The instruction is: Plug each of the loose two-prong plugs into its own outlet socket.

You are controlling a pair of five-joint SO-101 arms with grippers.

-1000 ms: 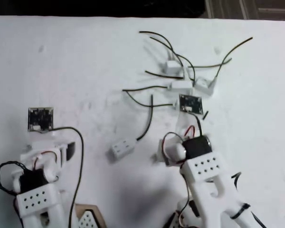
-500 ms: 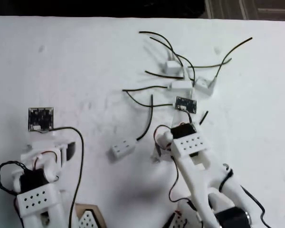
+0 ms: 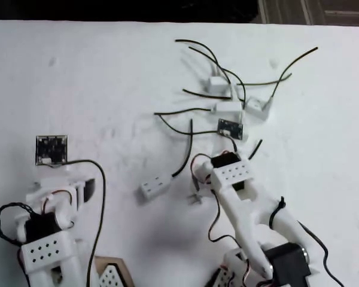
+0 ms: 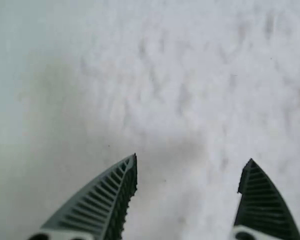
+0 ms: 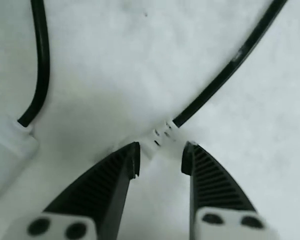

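A white outlet strip (image 3: 154, 186) on a black cord lies mid-table. Beyond it is a tangle of white two-prong plugs (image 3: 228, 109) with black cords. My right arm (image 3: 233, 173) stretches to the near edge of that tangle. In the right wrist view my right gripper (image 5: 161, 146) is open a narrow gap, its tips either side of the cord end of one white plug (image 5: 162, 134). A second white block (image 5: 5, 150) with its own cord lies beside it. My left gripper (image 4: 192, 158) is open wide over bare table, and the left arm (image 3: 48, 239) is folded at the near left.
More plugs (image 3: 217, 84) (image 3: 257, 107) and looping cords lie farther back. A small white piece (image 3: 195, 198) rests beside the right arm, near the outlet strip. The table's back left and far right are bare white.
My right arm has swung from the right and stretched forward toward the plug tangle. The left arm, the outlet strip and the plugs have kept still.
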